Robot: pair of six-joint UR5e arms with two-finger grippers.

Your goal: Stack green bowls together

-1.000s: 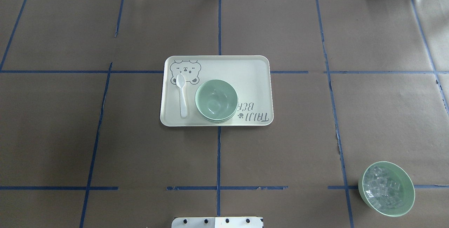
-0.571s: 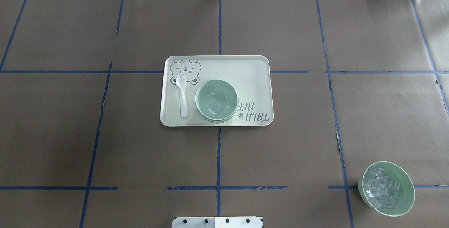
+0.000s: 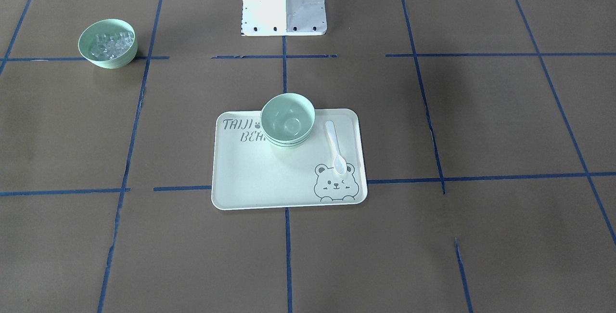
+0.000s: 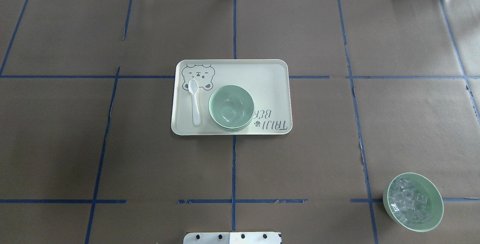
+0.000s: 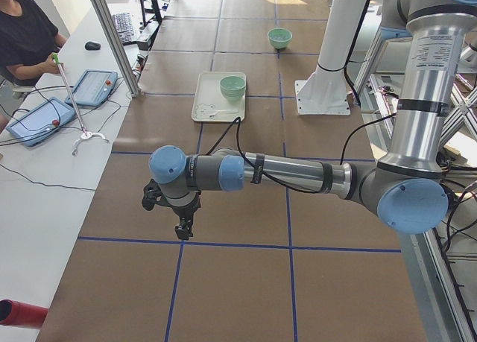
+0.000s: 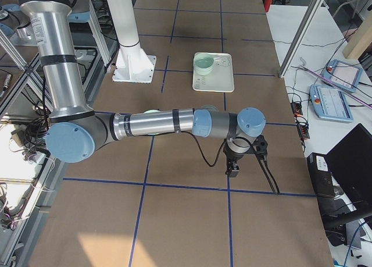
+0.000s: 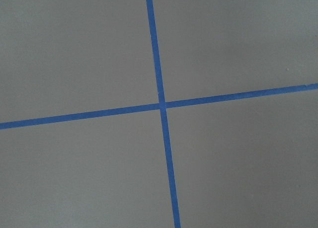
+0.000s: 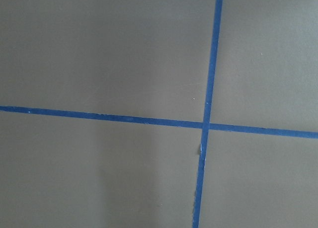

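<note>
The green bowls sit nested in one stack on the pale bear-print tray at the table's middle; three rims show in the front-facing view. The stack also shows small in the left side view and the right side view. My left gripper hangs over bare paper far from the tray, at the table's left end. My right gripper hangs likewise at the right end. Both show only in side views, so I cannot tell whether they are open or shut. Both wrist views show only brown paper and blue tape.
A white spoon lies on the tray to the left of the stack. A green bowl with clear cubes stands near the table's front right. The robot's white base plate is at the near edge. A person sits at a side desk.
</note>
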